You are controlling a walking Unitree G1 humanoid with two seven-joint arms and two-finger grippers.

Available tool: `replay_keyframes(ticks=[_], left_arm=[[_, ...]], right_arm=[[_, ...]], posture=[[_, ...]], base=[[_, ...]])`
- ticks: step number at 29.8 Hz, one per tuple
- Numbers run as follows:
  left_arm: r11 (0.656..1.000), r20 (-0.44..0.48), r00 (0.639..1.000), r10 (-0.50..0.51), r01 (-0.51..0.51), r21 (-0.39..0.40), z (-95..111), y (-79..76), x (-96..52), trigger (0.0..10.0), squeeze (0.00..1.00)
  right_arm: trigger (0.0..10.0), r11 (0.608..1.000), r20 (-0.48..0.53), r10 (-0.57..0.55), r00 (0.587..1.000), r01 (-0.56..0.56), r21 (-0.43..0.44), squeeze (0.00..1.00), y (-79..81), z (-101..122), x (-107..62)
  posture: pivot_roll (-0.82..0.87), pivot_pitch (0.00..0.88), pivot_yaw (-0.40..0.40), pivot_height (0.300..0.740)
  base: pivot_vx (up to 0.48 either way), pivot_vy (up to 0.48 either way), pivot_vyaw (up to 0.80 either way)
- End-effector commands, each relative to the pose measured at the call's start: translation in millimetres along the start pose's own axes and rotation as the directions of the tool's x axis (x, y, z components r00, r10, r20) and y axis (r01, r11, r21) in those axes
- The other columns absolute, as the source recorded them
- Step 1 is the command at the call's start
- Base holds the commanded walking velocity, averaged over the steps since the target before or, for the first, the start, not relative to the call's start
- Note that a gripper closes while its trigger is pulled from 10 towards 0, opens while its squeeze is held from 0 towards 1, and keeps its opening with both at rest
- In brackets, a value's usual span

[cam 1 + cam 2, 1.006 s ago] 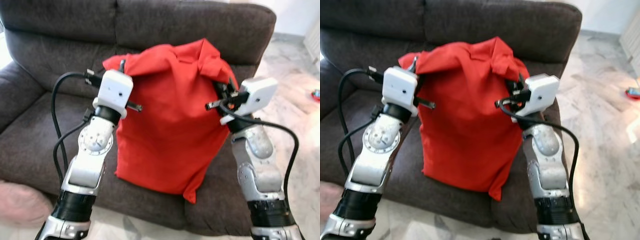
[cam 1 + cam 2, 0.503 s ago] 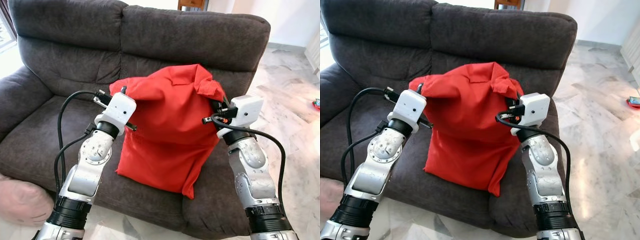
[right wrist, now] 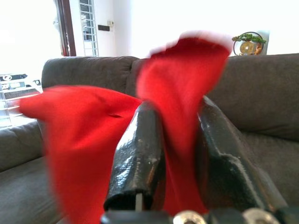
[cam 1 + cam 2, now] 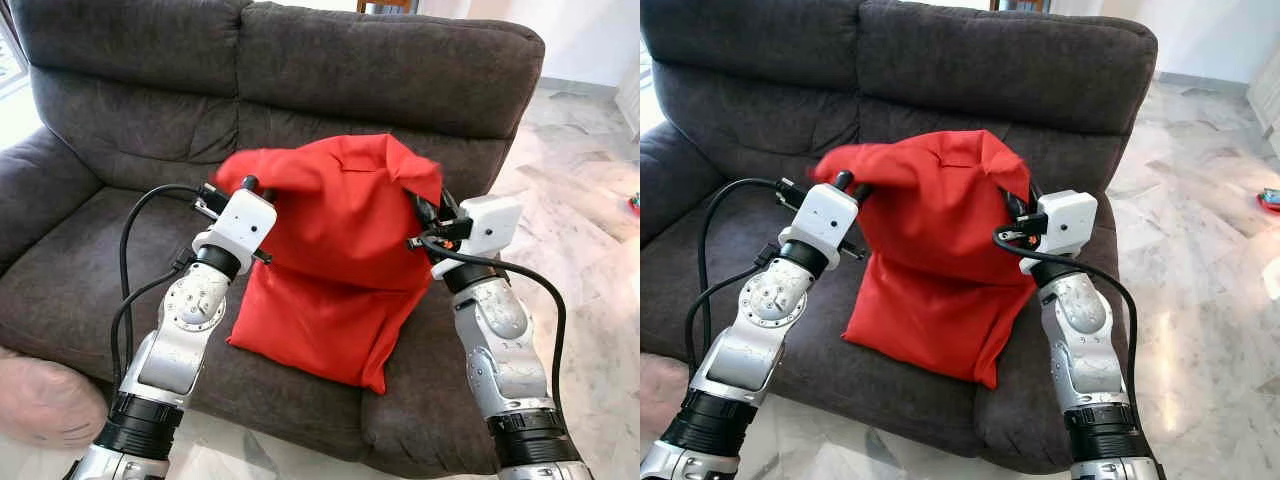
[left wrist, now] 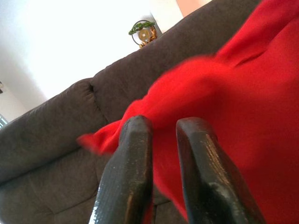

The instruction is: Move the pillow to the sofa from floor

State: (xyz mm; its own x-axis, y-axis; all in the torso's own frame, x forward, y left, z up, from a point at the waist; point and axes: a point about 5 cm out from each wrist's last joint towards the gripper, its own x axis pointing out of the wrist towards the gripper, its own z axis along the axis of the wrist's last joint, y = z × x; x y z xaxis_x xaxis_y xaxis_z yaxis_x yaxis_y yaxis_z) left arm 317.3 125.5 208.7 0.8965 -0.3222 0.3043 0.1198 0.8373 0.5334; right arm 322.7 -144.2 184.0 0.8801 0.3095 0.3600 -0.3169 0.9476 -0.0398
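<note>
A red pillow (image 4: pixel 335 270) stands slumped on the seat of the dark grey sofa (image 4: pixel 400 80), its lower end resting on the cushion near the sofa's right end. My left gripper (image 4: pixel 240 186) is open at its upper left corner, and red cloth shows in the narrow gap between the fingers (image 5: pixel 133 154). At the upper right corner my right gripper (image 4: pixel 424 208) is open around a fold of the fabric, which runs up between its fingers (image 3: pixel 140 149). The pillow's top edge is blurred and sags forward between the two grippers.
A pink cushion (image 4: pixel 40 400) lies on the floor at the sofa's front left. Pale marble floor (image 4: pixel 600 260) stretches to the right, with a small toy (image 4: pixel 633 203) at its far edge. The sofa's left seat (image 4: pixel 80 270) is bare.
Both grippers have carried the pillow away from me and lowered it, so its bottom now rests on the seat. Its top has folded forward. The camera has tilted up.
</note>
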Motion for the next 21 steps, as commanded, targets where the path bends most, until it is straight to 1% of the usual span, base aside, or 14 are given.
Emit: replay_keyframes(ticks=[1, 5, 6, 7, 9, 10, 11, 13, 15, 17, 18, 19, 20, 21], left_arm=[[1.0, 0.021, 1.0, -0.003, 0.002, 0.021, 3.4, -1.4, 1.4, 10.0, 1.0], [1.0, 0.021, 1.0, -0.003, 0.002, 0.021, 3.4, -1.4, 1.4, 10.0, 1.0], [1.0, 0.008, 1.0, 0.001, -0.002, 0.024, 0.0, -1.7, 0.4, 10.0, 1.0], [1.0, -0.023, 1.0, -0.003, 0.003, 0.015, -7.4, -3.4, -1.9, 10.0, 0.0], [1.0, -0.05, 0.999, -0.002, 0.002, 0.004, -14.4, -4.7, -4.6, 10.0, 0.0], [1.0, -0.089, 0.996, 0.001, -0.003, -0.024, -24.6, -6.8, -8.5, 10.0, 0.0], [0.999, -0.098, 0.995, 0.002, -0.005, -0.031, -26.9, -7.3, -9.5, 10.0, 0.0], [1.0, -0.171, 0.985, -0.016, 0.012, -0.025, -47.2, -12.5, -19.3, 10.0, 0.0], [0.999, -0.22, 0.975, -0.024, 0.019, -0.026, -60.2, -15.6, -26.7, 10.0, 0.0], [0.998, -0.332, 0.942, -0.053, 0.037, -0.054, -87.7, -23.7, -44.1, 10.0, 0.0], [0.997, -0.368, 0.928, -0.065, 0.045, -0.064, -96.1, -26.6, -50.2, 10.0, 0.0], [0.996, -0.409, 0.909, -0.078, 0.055, -0.068, -106.0, -29.4, -58.6, 10.0, 0.0], [0.995, -0.46, 0.883, -0.092, 0.062, -0.078, -118.8, -33.0, -70.7, 10.0, 0.0], [0.994, -0.482, 0.871, -0.096, 0.061, -0.088, -123.9, -34.5, -76.2, 10.0, 0.0]], right_arm=[[10.0, 1.0, 0.014, -0.005, 1.0, 0.005, 0.001, 1.0, -0.7, 1.9, 0.8], [10.0, 1.0, 0.014, -0.005, 1.0, 0.005, 0.001, 1.0, -0.7, 1.9, 0.8], [10.0, 0.999, 0.001, -0.046, 0.999, 0.046, -0.018, 0.0, -6.2, -0.6, 0.1], [10.0, 0.993, -0.021, -0.114, 0.993, 0.113, -0.038, 0.0, -16.1, -5.7, -2.2], [10.0, 0.986, -0.041, -0.159, 0.986, 0.156, -0.051, 0.0, -23.7, -10.7, -5.6], [10.0, 0.975, -0.081, -0.216, 0.973, 0.21, -0.079, 0.0, -33.7, -18.7, -11.1], [10.0, 0.971, -0.09, -0.229, 0.969, 0.221, -0.087, 0.0, -36.0, -20.5, -12.5], [10.0, 0.948, -0.159, -0.309, 0.938, 0.291, -0.126, 0.0, -51.3, -34.6, -24.7], [10.0, 0.932, -0.193, -0.355, 0.915, 0.329, -0.153, 0.0, -60.4, -42.4, -33.4], [10.0, 0.896, -0.263, -0.439, 0.859, 0.4, -0.191, 0.0, -77.6, -59.1, -55.0], [10.0, 0.884, -0.283, -0.464, 0.839, 0.42, -0.204, 0.0, -82.7, -64.2, -62.2], [10.0, 0.868, -0.319, -0.494, 0.809, 0.439, -0.233, 0.0, -89.3, -71.6, -73.0], [10.0, 0.845, -0.363, -0.534, 0.764, 0.462, -0.27, 0.0, -97.6, -81.9, -88.8], [10.0, 0.836, -0.383, -0.548, 0.744, 0.472, -0.28, 0.0, -100.8, -86.1, -96.3]], posture=[[-0.05, 0.117, -0.032, 0.74], [-0.05, 0.117, -0.032, 0.74], [-0.05, 0.11, -0.034, 0.74], [-0.05, 0.109, -0.033, 0.74], [-0.05, 0.108, -0.033, 0.74], [-0.05, 0.107, -0.032, 0.74], [-0.05, 0.107, -0.032, 0.74], [-0.05, 0.104, -0.031, 0.74], [-0.05, 0.102, -0.031, 0.74], [-0.05, 0.102, -0.03, 0.74], [-0.05, 0.102, -0.03, 0.74], [-0.06, 0.108, -0.027, 0.74], [-0.05, 0.116, -0.027, 0.74], [-0.05, 0.116, -0.027, 0.74]], base=[[0.0, 0.0, 0.0], [0.0, 0.0, 0.0], [0.0, 0.0, 0.0], [0.0, 0.0, 0.0], [0.0, 0.0, 0.0], [0.0, 0.0, 0.0], [0.0, 0.0, 0.0], [0.0, 0.0, 0.0], [0.0, 0.0, 0.0], [0.0, 0.0, 0.0], [0.0, 0.0, 0.0], [0.0, 0.0, 0.0], [0.0, 0.0, 0.0], [0.0, 0.0, 0.0]])
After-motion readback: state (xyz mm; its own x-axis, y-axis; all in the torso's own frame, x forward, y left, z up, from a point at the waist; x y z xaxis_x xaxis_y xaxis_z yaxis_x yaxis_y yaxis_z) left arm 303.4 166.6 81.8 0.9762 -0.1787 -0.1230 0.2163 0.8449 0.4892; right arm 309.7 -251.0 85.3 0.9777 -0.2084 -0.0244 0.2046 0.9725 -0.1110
